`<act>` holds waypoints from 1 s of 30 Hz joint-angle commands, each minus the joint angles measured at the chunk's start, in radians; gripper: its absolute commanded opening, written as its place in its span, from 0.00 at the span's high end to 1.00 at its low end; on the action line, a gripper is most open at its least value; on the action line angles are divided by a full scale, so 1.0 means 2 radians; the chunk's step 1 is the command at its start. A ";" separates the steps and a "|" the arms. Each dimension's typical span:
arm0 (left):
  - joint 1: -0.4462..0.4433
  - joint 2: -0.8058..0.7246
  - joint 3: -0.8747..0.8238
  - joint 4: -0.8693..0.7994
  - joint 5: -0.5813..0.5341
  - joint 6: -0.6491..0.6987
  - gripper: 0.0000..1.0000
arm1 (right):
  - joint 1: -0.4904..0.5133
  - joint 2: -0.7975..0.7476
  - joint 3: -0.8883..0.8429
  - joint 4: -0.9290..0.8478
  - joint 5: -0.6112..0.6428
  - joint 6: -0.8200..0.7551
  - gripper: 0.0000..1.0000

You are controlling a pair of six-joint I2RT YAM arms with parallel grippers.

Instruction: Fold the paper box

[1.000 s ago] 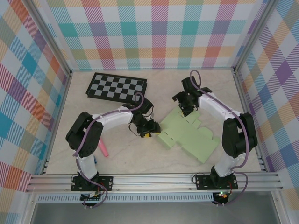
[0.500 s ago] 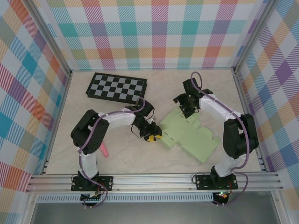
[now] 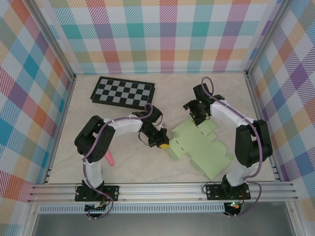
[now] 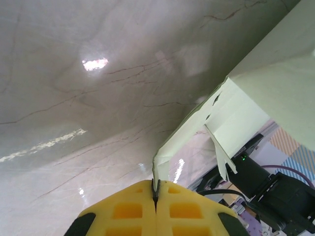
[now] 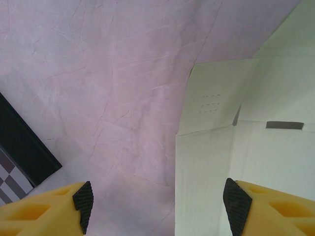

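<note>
The paper box (image 3: 199, 145) is a pale green die-cut card lying flat right of the table's centre. My left gripper (image 3: 164, 145) sits at the card's left edge. In the left wrist view its yellow jaws (image 4: 155, 194) are pressed together, with a thin corner of the paper box (image 4: 256, 103) pinched between them and lifted off the table. My right gripper (image 3: 198, 114) hovers over the card's far left corner. In the right wrist view its fingertips (image 5: 157, 201) stand wide apart above the table and the paper box (image 5: 231, 162), holding nothing.
A black-and-grey checkerboard (image 3: 123, 92) lies at the back left, its corner showing in the right wrist view (image 5: 19, 157). A small pink object (image 3: 108, 158) lies by the left arm's base. Plaid walls enclose the marble-look table (image 3: 162, 98).
My left gripper moved right to the card's left edge and shut on it. The card shifted slightly, its near corner sliding toward the front. The right gripper stayed open and nearly still.
</note>
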 commanded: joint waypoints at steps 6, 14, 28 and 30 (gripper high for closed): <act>-0.001 -0.045 0.044 -0.069 -0.088 0.045 1.00 | -0.003 -0.030 -0.011 0.016 -0.052 0.012 0.27; -0.001 -0.093 0.052 -0.066 -0.257 0.120 1.00 | -0.002 -0.041 0.001 0.002 -0.088 0.020 0.20; 0.004 -0.109 0.035 -0.040 -0.374 0.251 1.00 | 0.019 0.007 0.050 0.076 -0.148 0.062 0.20; 0.011 -0.111 0.021 -0.025 -0.384 0.250 1.00 | 0.026 0.012 0.061 0.077 -0.143 0.067 0.20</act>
